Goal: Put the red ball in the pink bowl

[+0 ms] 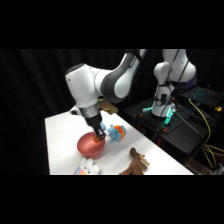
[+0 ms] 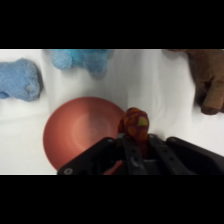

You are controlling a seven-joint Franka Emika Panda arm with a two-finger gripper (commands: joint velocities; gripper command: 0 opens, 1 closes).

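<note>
The pink bowl (image 1: 86,146) stands on the white table, near its front left. My gripper (image 1: 100,135) hangs over the bowl's right rim, coming down from above. In the wrist view the gripper (image 2: 134,146) is shut on the red ball (image 2: 135,123), a small red-orange ball with yellow spots. The ball hangs just above the right edge of the pink bowl (image 2: 70,131), whose inside holds nothing. In the side view the ball shows between the gripper's fingertips.
A blue-and-orange plush toy (image 1: 116,131) lies right behind the bowl, with blue plush parts (image 2: 21,80) showing in the wrist view. A brown plush (image 1: 135,163) lies at the front right, and a white toy (image 1: 88,169) at the front edge. Black equipment stands right of the table.
</note>
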